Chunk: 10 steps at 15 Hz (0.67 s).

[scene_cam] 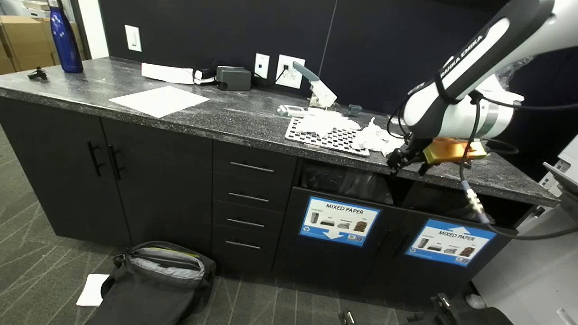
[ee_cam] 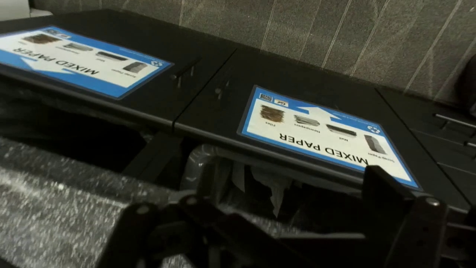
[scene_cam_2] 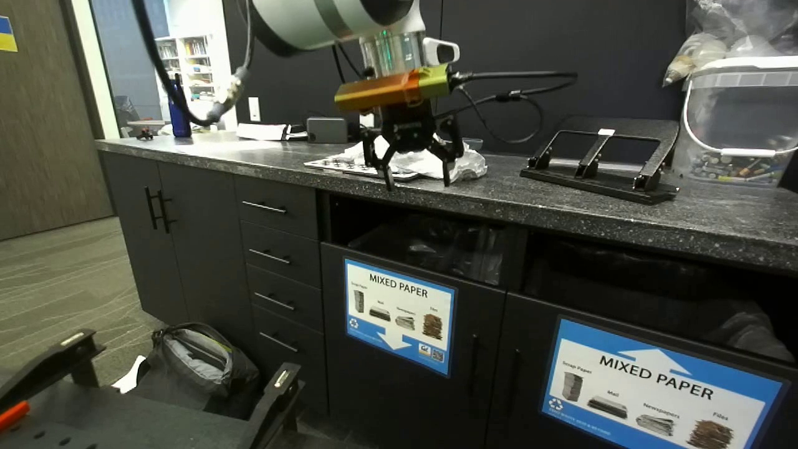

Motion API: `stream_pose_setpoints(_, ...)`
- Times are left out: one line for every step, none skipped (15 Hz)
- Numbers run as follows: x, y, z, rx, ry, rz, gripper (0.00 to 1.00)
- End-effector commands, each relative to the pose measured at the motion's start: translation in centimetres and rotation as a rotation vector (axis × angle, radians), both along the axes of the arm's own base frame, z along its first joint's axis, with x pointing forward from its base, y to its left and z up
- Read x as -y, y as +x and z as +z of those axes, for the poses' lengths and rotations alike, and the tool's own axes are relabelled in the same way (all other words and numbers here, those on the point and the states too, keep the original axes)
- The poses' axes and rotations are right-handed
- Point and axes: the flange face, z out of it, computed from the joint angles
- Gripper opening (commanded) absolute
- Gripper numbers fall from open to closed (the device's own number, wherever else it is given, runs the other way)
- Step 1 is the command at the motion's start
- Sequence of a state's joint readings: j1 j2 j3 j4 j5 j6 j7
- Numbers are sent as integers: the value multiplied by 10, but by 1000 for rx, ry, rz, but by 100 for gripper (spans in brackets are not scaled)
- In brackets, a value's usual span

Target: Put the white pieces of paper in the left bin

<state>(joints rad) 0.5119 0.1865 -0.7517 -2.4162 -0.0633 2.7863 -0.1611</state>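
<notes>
The long, black, speckled, stone-like desk (scene_cam: 253, 119) spans the scene, keeping the loose things at a height that is likely handy for grasping. Over its front edge leans the white and black jointed robot arm (scene_cam: 478, 63), placed, it seems, to serve both the surface and what lies beneath. The left bin (scene_cam_2: 405, 386), a dark rectangular cabinet front bearing a blue-and-white rectangular picture label (scene_cam_2: 399, 317), sits directly under that edge, its wide slot (scene_cam_2: 418, 234) at the top so that paper can be dropped in. Near the edge lies the flat white black-dotted sheet (scene_cam: 332, 141). The black two-jawed angular claw (scene_cam_2: 418, 181) hangs near the slot, jaws spread with no paper visible between them, a stance that should let it straddle a scrap. The crumpled, torn white pieces of paper (scene_cam: 326, 123) sit in loose heaps on and beside the dotted sheet, near enough the bin that the carry should be short; these are yet to be binned.
</notes>
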Motion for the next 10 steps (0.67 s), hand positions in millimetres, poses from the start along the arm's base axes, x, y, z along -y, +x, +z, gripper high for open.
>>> stream_pose_setpoints(-2, 46, 75, 16, 1, 29, 100)
stream_pose_setpoints(-8, 58, 85, 13, 26, 37, 100)
stream_pose_setpoints(-8, 71, 92, 11, 63, 44, 100)
stream_pose_setpoints(-6, 85, 94, 0, 102, 45, 100)
stream_pose_setpoints(-3, 97, 92, -10, 133, 48, 100)
stream_pose_setpoints(6, 109, 91, -19, 156, 41, 100)
stream_pose_setpoints(14, 119, 90, -23, 164, 30, 100)
stream_pose_setpoints(22, 129, 84, -29, 161, 24, 100)
stream_pose_setpoints(31, 139, 78, -38, 153, 15, 100)
stream_pose_setpoints(40, 148, 73, -38, 141, 2, 100)
